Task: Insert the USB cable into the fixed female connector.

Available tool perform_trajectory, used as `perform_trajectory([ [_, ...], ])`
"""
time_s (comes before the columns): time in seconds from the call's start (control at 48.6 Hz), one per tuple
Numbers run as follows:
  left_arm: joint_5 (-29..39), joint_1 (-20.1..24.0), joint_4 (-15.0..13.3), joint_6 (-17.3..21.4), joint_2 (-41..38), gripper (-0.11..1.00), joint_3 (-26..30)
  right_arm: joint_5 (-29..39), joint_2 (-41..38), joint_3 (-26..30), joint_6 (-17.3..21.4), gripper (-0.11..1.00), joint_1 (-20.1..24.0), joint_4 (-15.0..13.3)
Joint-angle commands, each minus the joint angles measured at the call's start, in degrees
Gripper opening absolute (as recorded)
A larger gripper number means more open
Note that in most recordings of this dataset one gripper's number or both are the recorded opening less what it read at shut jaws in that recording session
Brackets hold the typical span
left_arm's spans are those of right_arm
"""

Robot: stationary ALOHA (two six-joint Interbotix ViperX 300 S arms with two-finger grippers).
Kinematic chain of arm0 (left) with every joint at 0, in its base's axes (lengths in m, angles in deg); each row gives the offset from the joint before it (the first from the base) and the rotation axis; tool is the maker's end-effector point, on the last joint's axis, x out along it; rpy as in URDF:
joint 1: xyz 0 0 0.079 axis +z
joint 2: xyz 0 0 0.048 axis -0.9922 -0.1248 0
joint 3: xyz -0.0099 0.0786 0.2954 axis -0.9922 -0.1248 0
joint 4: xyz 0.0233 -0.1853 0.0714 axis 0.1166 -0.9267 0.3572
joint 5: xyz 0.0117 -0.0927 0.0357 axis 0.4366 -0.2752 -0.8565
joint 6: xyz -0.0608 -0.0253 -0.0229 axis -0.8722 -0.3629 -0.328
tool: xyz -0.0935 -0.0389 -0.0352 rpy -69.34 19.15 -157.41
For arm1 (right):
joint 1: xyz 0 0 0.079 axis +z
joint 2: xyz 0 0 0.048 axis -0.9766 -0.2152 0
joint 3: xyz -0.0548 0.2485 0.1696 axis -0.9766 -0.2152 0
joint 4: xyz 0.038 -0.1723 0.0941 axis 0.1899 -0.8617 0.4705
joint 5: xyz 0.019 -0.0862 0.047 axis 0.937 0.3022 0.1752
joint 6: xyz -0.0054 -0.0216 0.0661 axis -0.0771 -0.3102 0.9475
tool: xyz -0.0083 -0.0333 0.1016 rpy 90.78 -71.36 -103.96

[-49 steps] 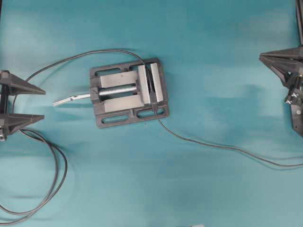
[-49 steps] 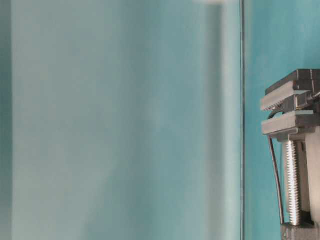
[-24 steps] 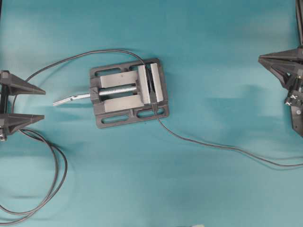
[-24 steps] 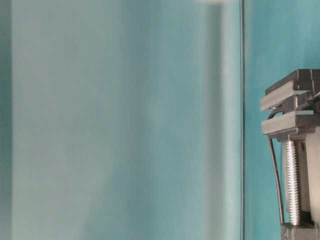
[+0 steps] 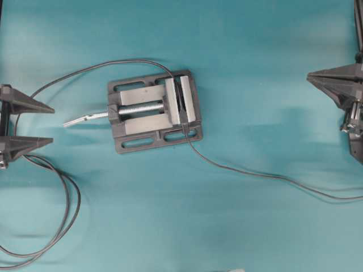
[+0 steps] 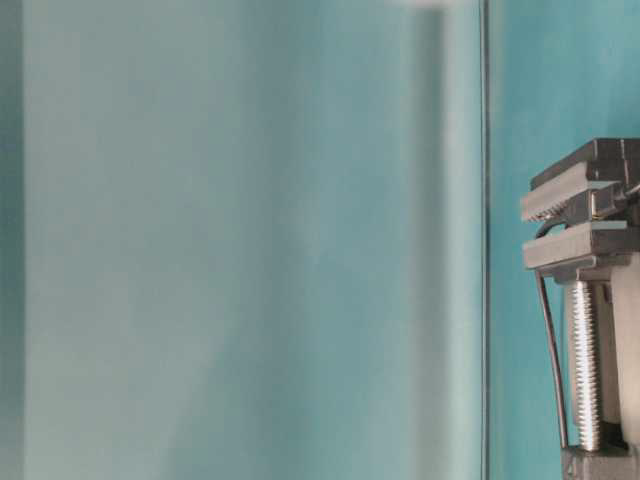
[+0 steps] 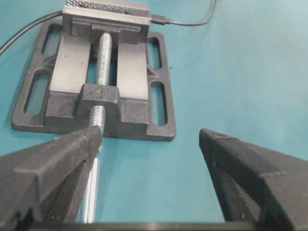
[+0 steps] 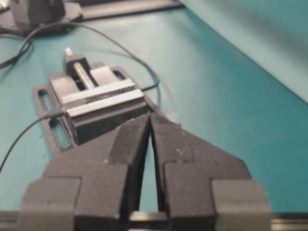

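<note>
Closest in the right wrist view, the right end effector (image 8: 150,117) has its fingers drawn together at the tips, with nothing between them. At the opposite edge of the desk (image 5: 255,56), the left end effector (image 5: 53,124) stands spread wide and empty. Both are well apart from the work.

Beyond them, mid-desk, the vise (image 5: 153,110) clamps the fixed female connector (image 6: 603,203) between its jaws. The USB cable (image 5: 266,175) trails in from the right, and its plug (image 7: 159,19) lies right against the side of the jaws, in line with the gap. It looks seated or nearly so, but whether the silver tip is fully home I cannot tell. If it is not, a grasp and a push are left.
</note>
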Motion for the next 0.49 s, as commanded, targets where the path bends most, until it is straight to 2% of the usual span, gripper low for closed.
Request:
perform_trajectory([
  [0.0,-0.26,0.09,0.09,0.26,-0.35,1.00,0.62,-0.09,-0.35,1.49,0.00,0.12,-0.09,-0.79],
  [0.473,-0.35,0.09,0.09,0.26,-0.26,1.00,0.62,2.81,-0.35,1.41,0.53,0.12,-0.09,-0.79],
])
